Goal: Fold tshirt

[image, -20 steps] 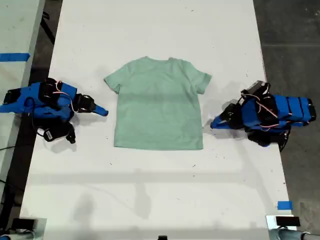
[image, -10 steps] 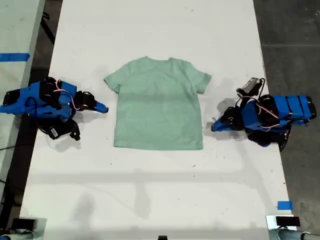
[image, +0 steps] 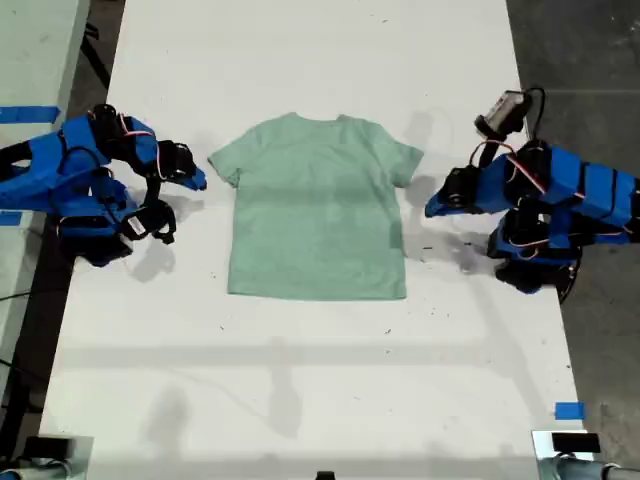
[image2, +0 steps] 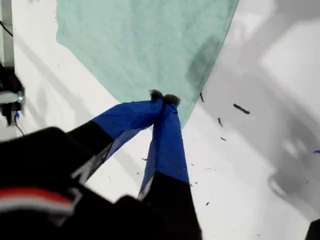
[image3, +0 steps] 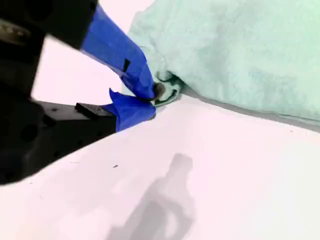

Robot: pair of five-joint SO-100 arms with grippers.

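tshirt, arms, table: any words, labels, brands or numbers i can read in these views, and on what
None can be read.
tshirt: plain mint green, no print or tag showing.
Blue arms: no legible markings.
Blue tape pieces on the white table: blank.

The exterior view is taken from high above, looking straight down on the white tabletop [image: 320, 380], with the whole tshirt [image: 315, 205] and both arms in frame. The first wrist view is set close behind my first gripper [image2: 162, 98] and looks along the jaws onto the shirt's edge. The second wrist view sits low and very near my second gripper [image3: 150, 100], facing the cloth. The shirt is shared by all three views.
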